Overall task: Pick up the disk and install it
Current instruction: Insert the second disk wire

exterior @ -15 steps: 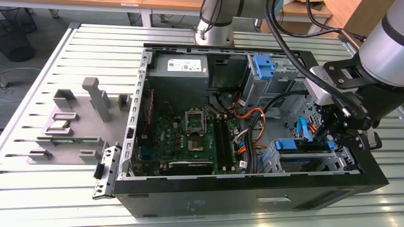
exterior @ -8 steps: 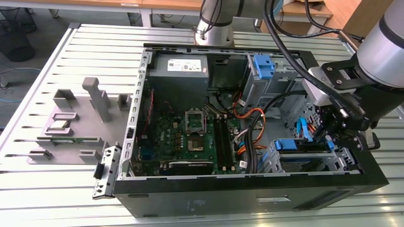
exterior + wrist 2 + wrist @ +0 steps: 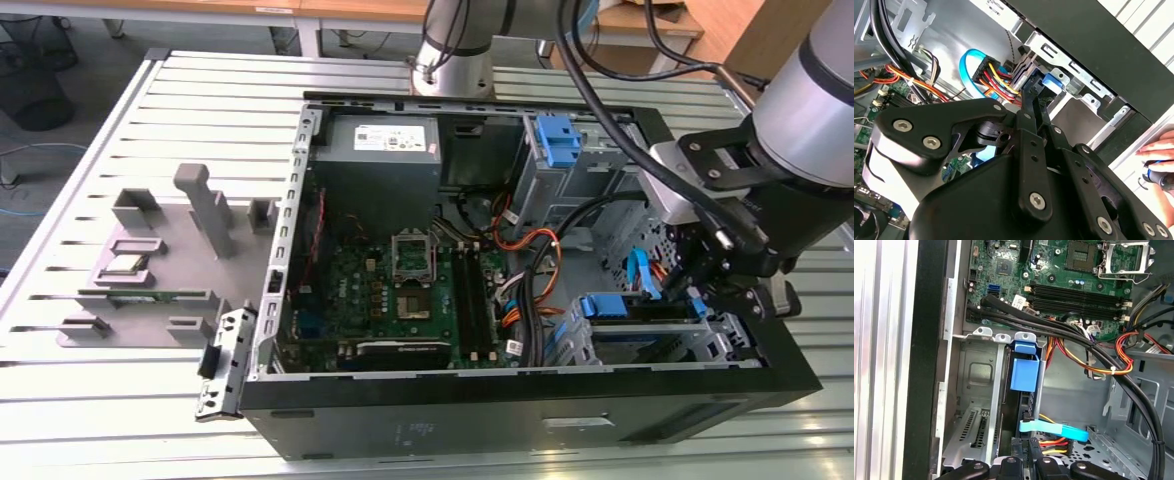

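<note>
table: grey metal with long grooves (image 3: 120, 150) | behind it: brown wooden desks (image 3: 267, 10) | floor: dark grey (image 3: 94, 50) | corner: black bin (image 3: 34, 95) | light: bright, even

The robot's thick cylindrical arm (image 3: 821, 95) has a pale silver-grey shell that meets a matt black joint housing, with glossy black cables (image 3: 601, 90) looping along it toward the wrist. Its black metal gripper (image 3: 1026, 107) is built of flat, angular linkage plates — each pinned with round silver screws and bolt heads. In the second wrist view, a rounded black cover with a light grey band wraps one side of the gripper body. The arm's base column (image 3: 451, 55) is silver-grey with a dark ring.
</note>
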Robot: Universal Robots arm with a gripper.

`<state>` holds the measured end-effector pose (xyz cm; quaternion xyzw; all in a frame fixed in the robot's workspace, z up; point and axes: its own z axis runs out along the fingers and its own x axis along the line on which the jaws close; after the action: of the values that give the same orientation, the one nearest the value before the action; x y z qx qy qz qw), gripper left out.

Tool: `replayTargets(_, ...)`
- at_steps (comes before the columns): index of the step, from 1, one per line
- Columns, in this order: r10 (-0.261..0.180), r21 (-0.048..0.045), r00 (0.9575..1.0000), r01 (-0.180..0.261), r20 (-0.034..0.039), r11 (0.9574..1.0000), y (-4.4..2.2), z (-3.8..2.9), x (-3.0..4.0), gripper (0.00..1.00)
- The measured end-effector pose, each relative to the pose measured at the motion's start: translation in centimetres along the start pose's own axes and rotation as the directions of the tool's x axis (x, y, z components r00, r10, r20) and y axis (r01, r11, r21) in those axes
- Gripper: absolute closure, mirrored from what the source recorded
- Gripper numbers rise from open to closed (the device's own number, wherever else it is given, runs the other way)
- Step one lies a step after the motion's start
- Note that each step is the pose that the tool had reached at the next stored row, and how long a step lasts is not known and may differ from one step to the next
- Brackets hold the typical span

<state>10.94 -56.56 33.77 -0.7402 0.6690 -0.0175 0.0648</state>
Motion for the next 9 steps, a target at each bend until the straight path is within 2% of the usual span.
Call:
replayTargets(4, 0.015, 0.001, 0.9999, -0.015, -0.0018, 0.9999, 0.01, 0.03, 0.0, 0.82)
replayTargets(9, 0.06, 0.0039, 0.9981, -0.06, -0.0073, 0.9982, 0.01, 0.09, 0.01, 0.82)
